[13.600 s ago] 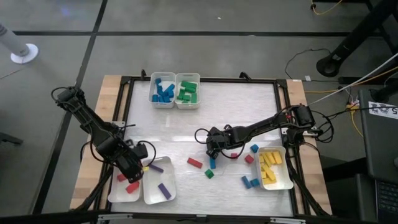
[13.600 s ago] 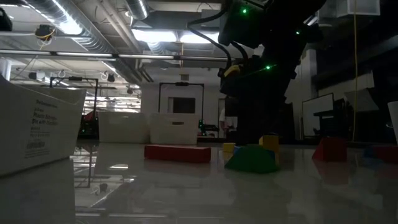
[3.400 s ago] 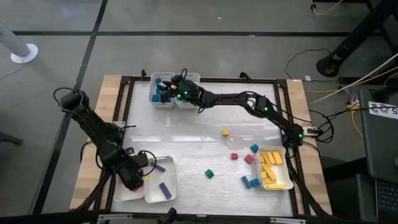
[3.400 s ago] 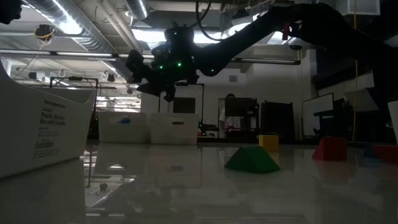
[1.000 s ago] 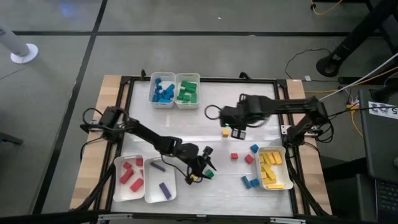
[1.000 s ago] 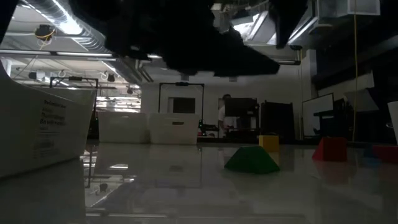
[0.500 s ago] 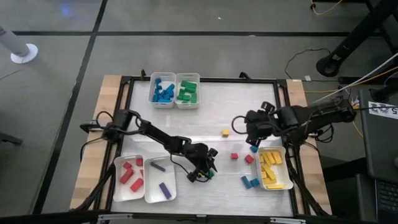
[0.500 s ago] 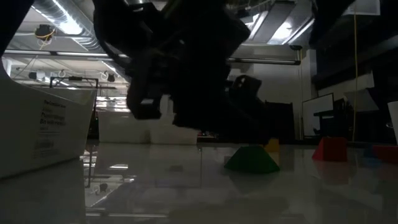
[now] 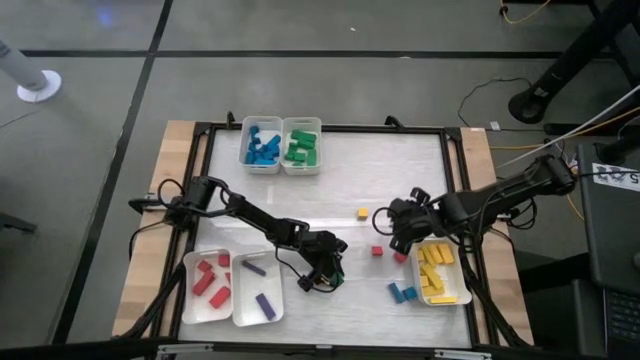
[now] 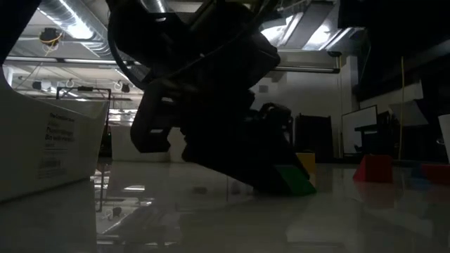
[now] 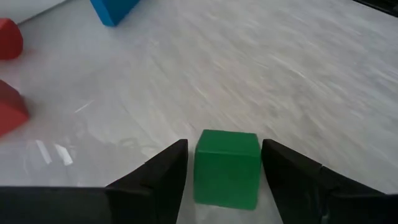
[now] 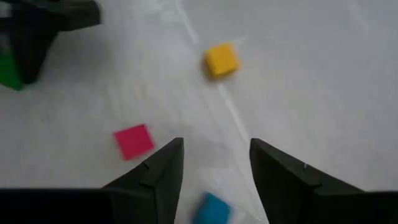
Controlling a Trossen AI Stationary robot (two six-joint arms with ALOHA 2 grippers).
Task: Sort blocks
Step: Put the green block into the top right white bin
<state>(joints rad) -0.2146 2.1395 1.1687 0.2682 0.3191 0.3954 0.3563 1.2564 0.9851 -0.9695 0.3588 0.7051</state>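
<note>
Straddling the green block (image 11: 226, 166) on the white table (image 9: 330, 180) near its front edge, left gripper (image 11: 224, 171) down low, fingers parted on either side, not pressed against it. Right gripper (image 12: 213, 171) spread open and empty, hovering over the loose yellow block (image 12: 221, 60), red block (image 12: 134, 140) and a blue block (image 12: 211, 208) beside the tray of yellow pieces (image 9: 441, 271).
</note>
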